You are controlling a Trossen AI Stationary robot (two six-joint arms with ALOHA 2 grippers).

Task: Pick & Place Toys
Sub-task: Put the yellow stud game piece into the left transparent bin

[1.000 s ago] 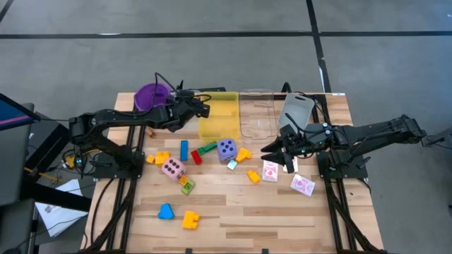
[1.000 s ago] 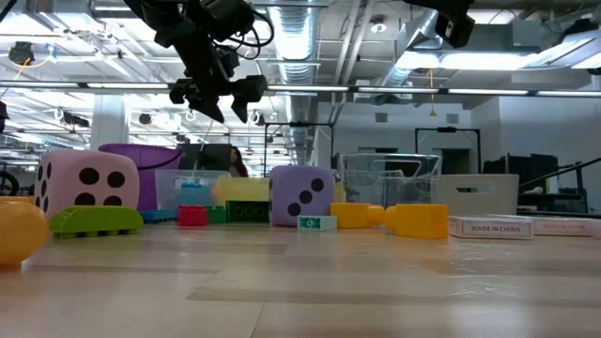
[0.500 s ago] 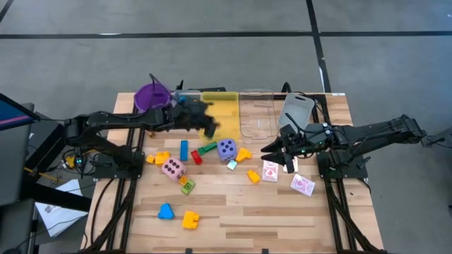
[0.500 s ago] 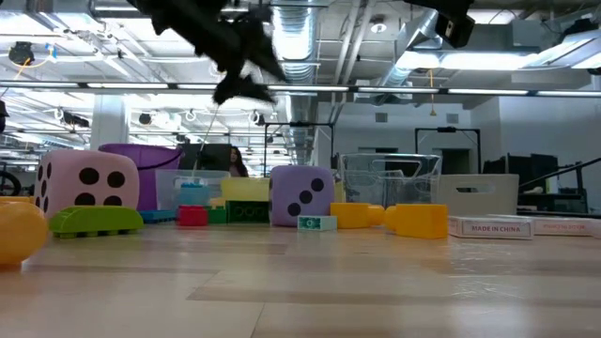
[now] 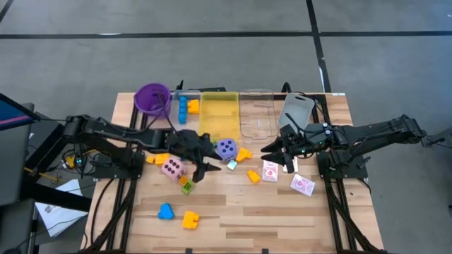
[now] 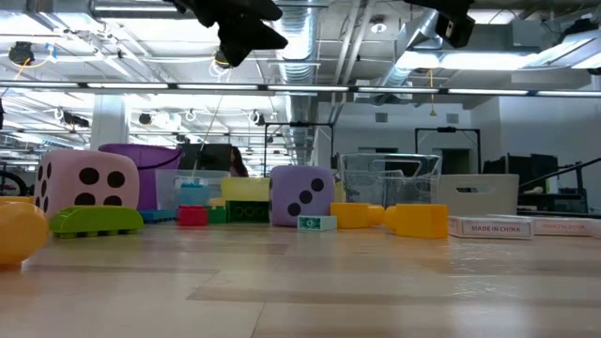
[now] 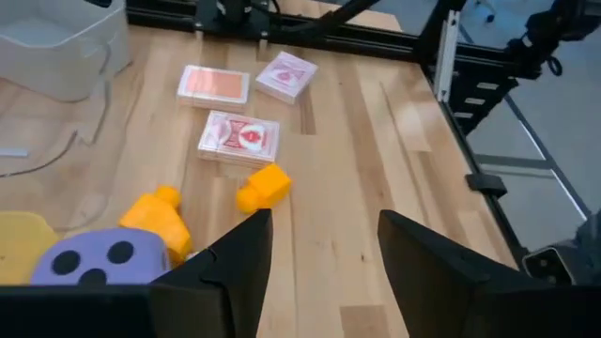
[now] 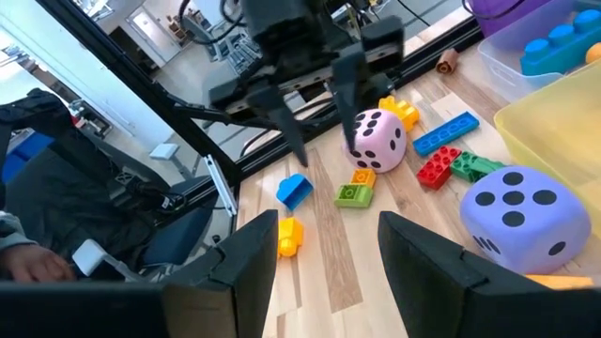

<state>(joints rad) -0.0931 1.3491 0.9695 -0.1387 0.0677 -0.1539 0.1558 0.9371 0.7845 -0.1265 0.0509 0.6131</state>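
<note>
High view puts your left hand [image 5: 203, 161] over the middle of the bench, between the two dice: the pink die [image 5: 173, 168] lies just beside it toward the left edge, and the purple die [image 5: 226, 148] just beside it toward the right edge. Low view shows that hand up high, well clear of the bench top. In the left wrist view its fingers stand apart with nothing between them, pointing toward the right edge over the purple die and a yellow block [image 7: 160, 221].

Both dice are cubes, so no long axis dictates your wrist angle. My judgement: either die is the left arm's job, since it is the nearer one.

Your right hand [image 5: 284, 152] waits near the right edge, in front of the grey tray [image 5: 296, 107]. Its fingers are also parted and empty, and the cards sit nearest to it.

- Dice: two.
- Cards: three, seen in the left wrist view, with one card [image 5: 270, 171] and another [image 5: 302, 185] clear from above.
- Loose blocks: at least eight, and the left arm hides part of the cluster.
- Stowed blocks: a few, blue and orange, in the small clear tray [image 5: 177, 95] at the far edge beside the yellow tray [image 5: 217, 116].
</note>
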